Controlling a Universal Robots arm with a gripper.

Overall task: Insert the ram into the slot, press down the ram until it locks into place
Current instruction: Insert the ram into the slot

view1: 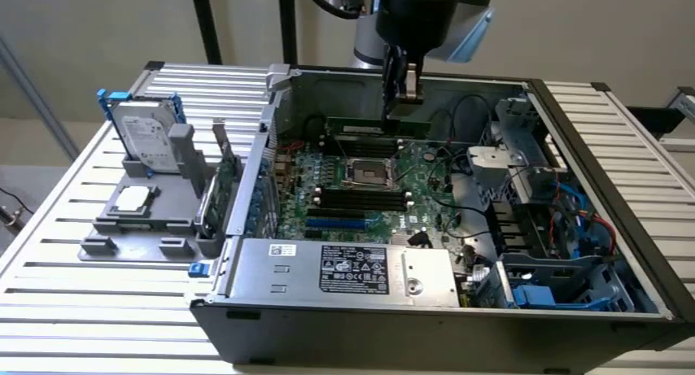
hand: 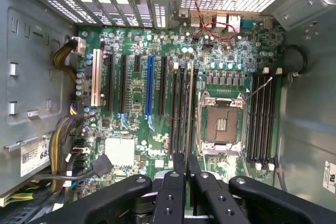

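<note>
Arm pose: the arm is seen entering from the top centre of the exterior view, wrist turned straight down, and the gripper (view1: 404,98) is hung inside the open computer case (view1: 434,334), over the far edge of the motherboard (view1: 325,216).

Jaws: in the wrist view the two black fingers (hand: 174,182) are drawn nearly together, with only a narrow gap left at the gripper (hand: 185,163) tips. Whether anything is pinched in that gap cannot be told.

Task item: the ram (view1: 375,126) is seen as a long, thin green strip set on edge, lying across the frame just above centre in the exterior view, directly under the fingertips and just behind the CPU socket (view1: 367,173). Contact between fingertips and its upper edge cannot be confirmed. Whether it is fully seated in a slot cannot be told.

In the wrist view the finger gap is lined up with the dark memory slots (hand: 181,108) just beside the CPU socket (hand: 220,124).

A hard drive (view1: 146,139) is stood in a grey holder (view1: 130,220) at the exterior view's left, well apart from the gripper.
</note>
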